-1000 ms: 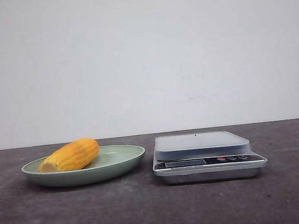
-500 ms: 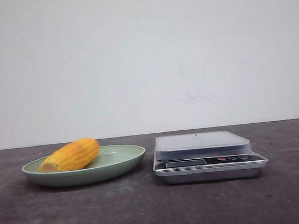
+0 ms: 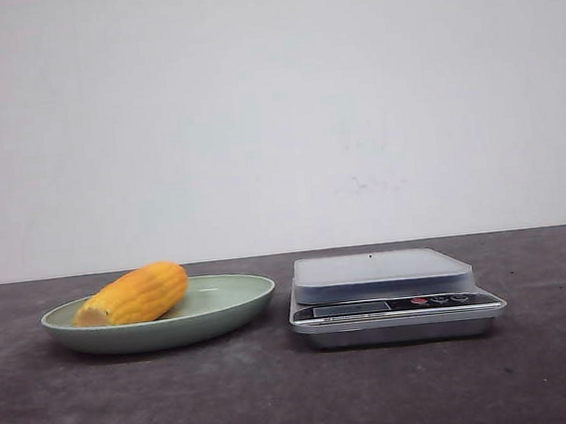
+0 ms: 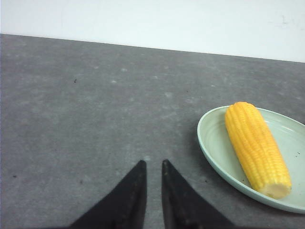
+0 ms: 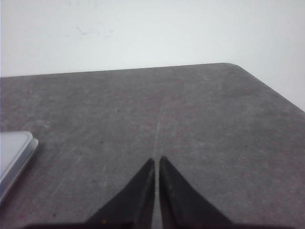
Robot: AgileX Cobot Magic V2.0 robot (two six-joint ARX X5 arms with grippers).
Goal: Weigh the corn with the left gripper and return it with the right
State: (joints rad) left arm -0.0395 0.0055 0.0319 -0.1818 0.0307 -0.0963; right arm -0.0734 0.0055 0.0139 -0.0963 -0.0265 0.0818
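Note:
The yellow-orange corn [image 3: 135,293] lies on its side in the pale green plate [image 3: 235,313] at the table's left, its paler cut end toward the left. In the left wrist view the corn [image 4: 257,148] and plate [image 4: 213,143] sit off to one side of my left gripper [image 4: 153,164], which hangs over bare table, empty, jaws nearly together with a narrow gap. My right gripper [image 5: 157,159] is shut and empty over bare table. Neither gripper shows in the front view.
A silver kitchen scale [image 3: 393,297] with a flat pale platform stands just right of the plate; its corner shows in the right wrist view [image 5: 14,155]. The dark grey table ends at a white wall behind, and its far right corner [image 5: 228,64] is rounded.

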